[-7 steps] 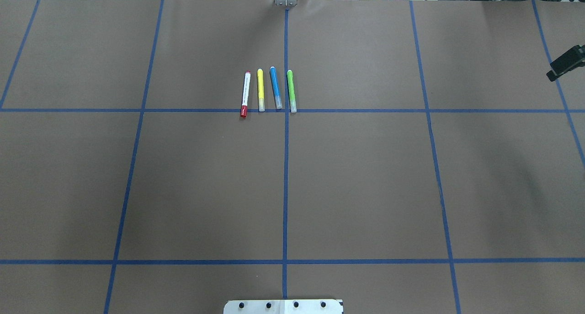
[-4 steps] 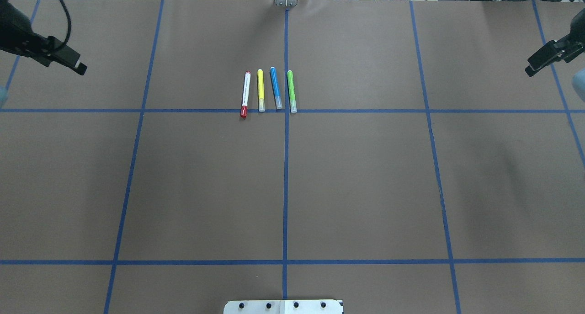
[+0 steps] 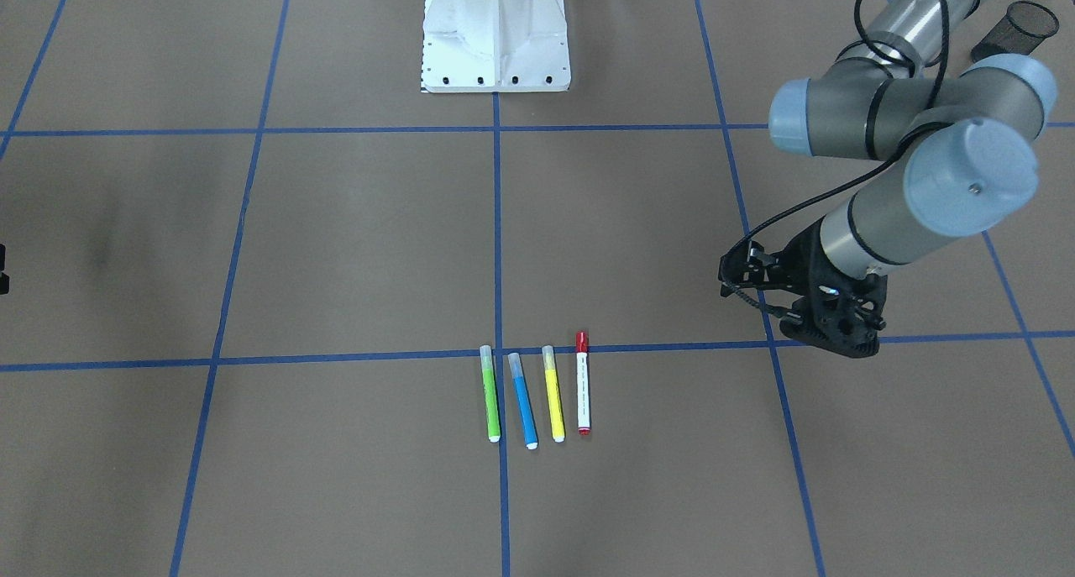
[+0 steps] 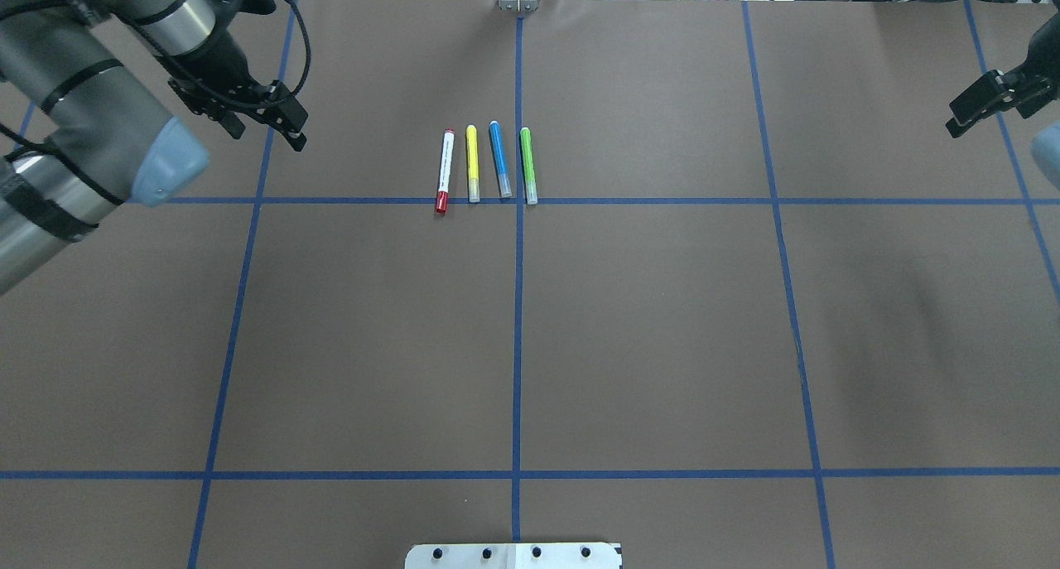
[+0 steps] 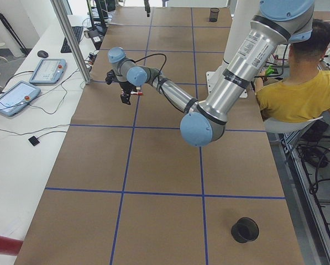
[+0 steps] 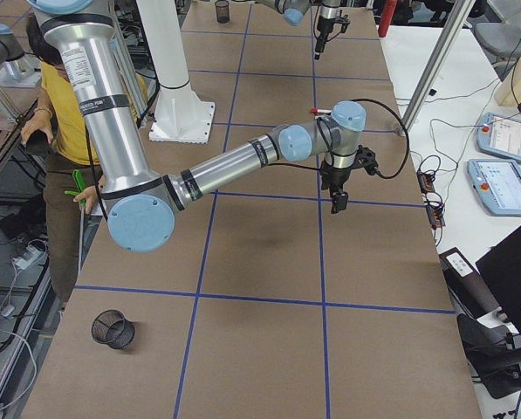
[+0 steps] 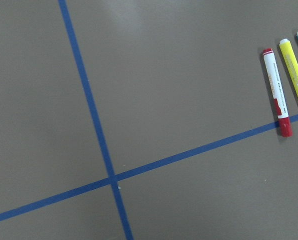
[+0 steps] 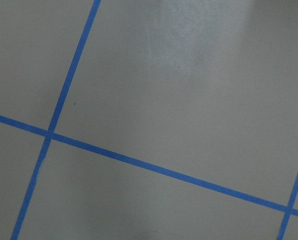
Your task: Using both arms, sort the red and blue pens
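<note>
Red marker (image 4: 445, 171) and blue highlighter (image 4: 499, 160) lie flat in a row of four pens in the middle of the table's (image 4: 662, 345) far half, away from the robot's white pedestal (image 3: 495, 31). From the table's left edge toward its right, the row runs red marker, yellow highlighter (image 4: 472, 163), blue highlighter, green highlighter (image 4: 527, 165). All four are roughly parallel, side by side and not touching. The red marker's cap points toward the robot and rests on a crosswise line of blue tape (image 4: 662, 200). The green highlighter lies right against the lengthwise centre line.

The left gripper (image 4: 296, 138) hangs over the table to the left of the row, well apart from the red marker. Whether its fingers are parted or pressed together cannot be told. The right gripper (image 4: 961, 124) hangs near the table's right edge, well apart from the pens, and its finger gap cannot be told either.

A black mesh cup (image 3: 1012, 27) stands near the table's left corner on the robot's side. A second mesh cup (image 6: 112, 329) stands near the right corner on that side. A person in a yellow shirt (image 5: 292, 94) sits behind the robot.
</note>
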`<state>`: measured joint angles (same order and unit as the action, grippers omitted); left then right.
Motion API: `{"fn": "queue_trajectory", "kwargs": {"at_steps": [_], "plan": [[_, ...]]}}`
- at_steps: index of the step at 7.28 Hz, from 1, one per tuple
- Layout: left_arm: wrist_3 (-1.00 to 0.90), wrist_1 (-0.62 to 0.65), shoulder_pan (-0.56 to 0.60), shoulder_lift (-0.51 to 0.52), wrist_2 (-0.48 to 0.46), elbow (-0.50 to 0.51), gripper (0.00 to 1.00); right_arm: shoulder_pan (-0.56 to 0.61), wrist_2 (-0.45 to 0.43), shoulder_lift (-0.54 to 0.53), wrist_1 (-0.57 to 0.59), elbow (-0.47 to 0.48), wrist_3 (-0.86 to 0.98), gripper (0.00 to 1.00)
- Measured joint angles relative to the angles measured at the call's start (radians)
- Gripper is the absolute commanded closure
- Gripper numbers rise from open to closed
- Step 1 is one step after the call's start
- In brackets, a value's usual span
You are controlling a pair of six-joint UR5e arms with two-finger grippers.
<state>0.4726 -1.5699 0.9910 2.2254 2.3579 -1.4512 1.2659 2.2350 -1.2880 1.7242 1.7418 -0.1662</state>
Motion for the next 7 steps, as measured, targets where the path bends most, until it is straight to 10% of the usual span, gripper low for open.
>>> {"fn": "queue_trajectory", "kwargs": {"at_steps": [4,7], "plan": [[0.225,-0.014,-0.138,0.333,-0.049,0.403,0.03,0.0,0.001,-0.002,0.0,0.0,-0.001,0.0],[0.264,-0.018,-0.202,0.447,-0.109,0.585,0.34,-0.001,0.001,-0.003,0.0,-0.01,-0.001,0.0]]}}
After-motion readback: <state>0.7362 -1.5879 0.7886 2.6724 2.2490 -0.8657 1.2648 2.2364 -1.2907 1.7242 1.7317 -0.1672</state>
